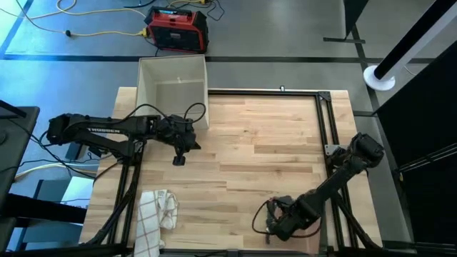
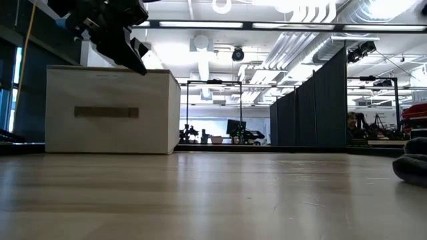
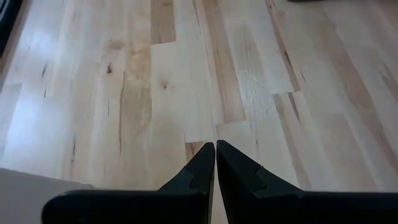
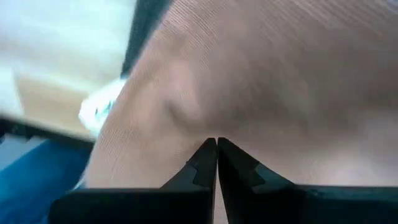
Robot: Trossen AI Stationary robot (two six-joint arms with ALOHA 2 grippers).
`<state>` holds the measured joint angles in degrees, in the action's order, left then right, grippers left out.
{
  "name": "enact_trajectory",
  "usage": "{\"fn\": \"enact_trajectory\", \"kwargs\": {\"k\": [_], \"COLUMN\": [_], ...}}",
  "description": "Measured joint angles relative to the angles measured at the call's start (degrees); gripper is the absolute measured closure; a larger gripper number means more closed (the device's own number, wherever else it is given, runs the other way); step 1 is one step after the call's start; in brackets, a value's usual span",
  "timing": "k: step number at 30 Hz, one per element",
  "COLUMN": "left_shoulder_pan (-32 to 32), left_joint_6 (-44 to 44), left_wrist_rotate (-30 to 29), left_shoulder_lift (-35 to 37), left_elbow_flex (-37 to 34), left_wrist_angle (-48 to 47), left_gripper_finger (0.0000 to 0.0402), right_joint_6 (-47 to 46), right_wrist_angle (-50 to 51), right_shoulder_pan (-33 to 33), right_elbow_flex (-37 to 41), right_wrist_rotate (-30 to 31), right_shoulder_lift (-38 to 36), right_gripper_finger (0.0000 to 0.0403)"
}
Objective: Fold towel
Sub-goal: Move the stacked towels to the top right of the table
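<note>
Two arms, a white checked towel, and folded brownish-pink and dark grey towels under the right gripper. You have the butcher-block table (image 1: 285,143) bare over most of its top, with a white open box (image 1: 173,82) at its far edge on the left arm's side.

Left arm: it reaches out over the table just in front of the box, and its gripper (image 1: 178,158) hangs above bare wood. In its wrist view the fingers (image 3: 202,168) meet tip to tip with nothing between them.

Right arm: it is folded down at the near edge on its own side, and the right gripper (image 1: 271,225) sits low by the table top. Its wrist view shows the fingertips (image 4: 206,163) pressed together, empty, close over the blurred brownish-pink towel.

Checked towel: it lies bunched at the near corner on the left arm's side, touching neither gripper and well apart from the right one. One part is a white crumpled lump; the other is a checked strip running toward the near edge. Its long axis therefore runs roughly far-to-near, pointing off the near edge. The low view does not show it.

Judgement: the task is well along. The towel under the right gripper is already folded; at most finishing touches to it remain.
</note>
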<state>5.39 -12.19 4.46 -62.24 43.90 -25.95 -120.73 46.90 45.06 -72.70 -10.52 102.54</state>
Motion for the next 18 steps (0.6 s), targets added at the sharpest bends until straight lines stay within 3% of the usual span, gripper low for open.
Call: {"fn": "enact_trajectory", "kwargs": {"k": [4,7,18], "left_shoulder_pan": [0.0,0.0,0.3], "left_joint_6": [0.0,0.0,-1.0], "left_wrist_rotate": [0.0,0.1,-0.1], "left_shoulder_lift": [0.0,0.0,0.0], "left_elbow_flex": [0.0,0.0,0.0], "left_wrist_angle": [0.0,0.0,0.1], "left_gripper_finger": [0.0393,0.0393,0.0393], "right_joint_6": [-6.8,-7.9,-8.0], "right_wrist_angle": [3.0,2.2,6.7], "right_shoulder_pan": [3.9,5.8,8.6], "right_elbow_flex": [-4.1,-5.4,3.4], "right_wrist_rotate": [-0.5,-4.2,-10.1], "right_shoulder_lift": [-1.7,-0.9,1.9], "right_gripper_finger": [0.0403,0.0403,0.0403]}}
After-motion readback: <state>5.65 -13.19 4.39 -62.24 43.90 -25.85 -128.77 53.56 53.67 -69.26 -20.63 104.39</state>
